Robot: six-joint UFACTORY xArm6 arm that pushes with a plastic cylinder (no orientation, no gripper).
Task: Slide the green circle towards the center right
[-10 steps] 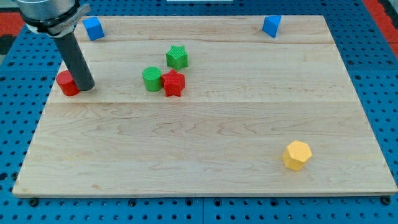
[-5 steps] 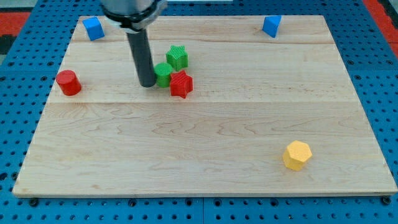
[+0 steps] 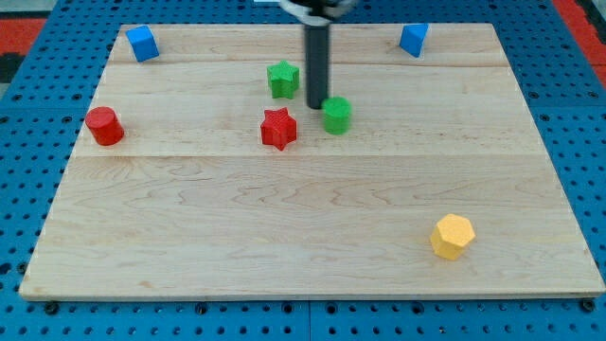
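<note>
The green circle (image 3: 337, 115) lies a little above the board's middle. My tip (image 3: 316, 105) touches its upper left side, and the dark rod rises from there out of the view's top. A red star (image 3: 278, 129) lies to the left of the circle. A green star (image 3: 282, 79) lies to the left of the rod.
A red cylinder (image 3: 103, 126) lies at the left edge. A blue block (image 3: 142, 43) sits at the top left corner and another blue block (image 3: 413, 39) at the top right. A yellow hexagon (image 3: 452, 236) lies at the lower right. The wooden board (image 3: 312, 246) sits on a blue pegboard.
My tip swept right from the red cylinder, reached the green circle and pushed it right, away from the red star. The green star shifted slightly right and up.
</note>
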